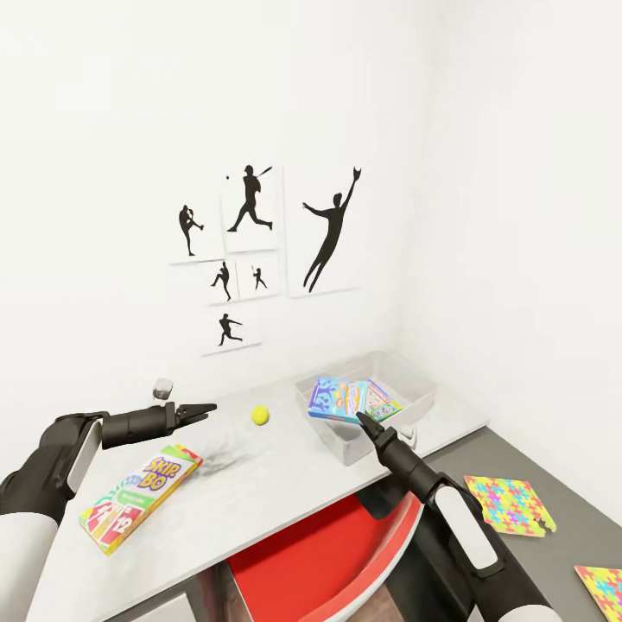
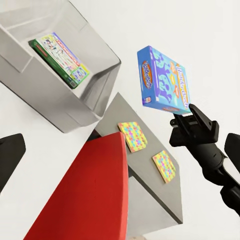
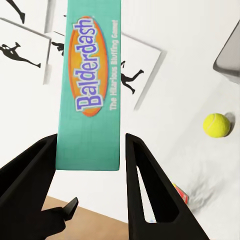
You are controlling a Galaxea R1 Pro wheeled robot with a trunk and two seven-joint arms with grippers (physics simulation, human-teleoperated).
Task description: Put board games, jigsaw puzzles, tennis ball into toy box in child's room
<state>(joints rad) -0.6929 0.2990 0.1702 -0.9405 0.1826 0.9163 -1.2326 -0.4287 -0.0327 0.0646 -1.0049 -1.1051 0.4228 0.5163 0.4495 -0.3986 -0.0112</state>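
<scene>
My right gripper [image 1: 363, 421] is shut on the blue board game [image 1: 337, 399], holding it in the air by the near left rim of the grey toy box [image 1: 415, 384]. Its edge, lettered Balderdash [image 3: 90, 85], stands between the two fingers [image 3: 150, 185]. A white-and-green board game [image 2: 60, 57] lies inside the toy box [image 2: 75, 105]. The tennis ball [image 1: 260, 415] rests on the pale table [image 1: 259, 492], left of the box. The SKIP-BO game [image 1: 142, 497] lies near the table's front left. Above and behind it, my left gripper [image 1: 203, 409] hovers open and empty.
Two jigsaw puzzles [image 1: 510, 505] [image 1: 605, 592] lie on the lower dark grey surface [image 1: 553, 484] to the right. A red chair [image 1: 328, 553] is tucked under the table's front edge. At the back stands the white wall with its silhouette pictures.
</scene>
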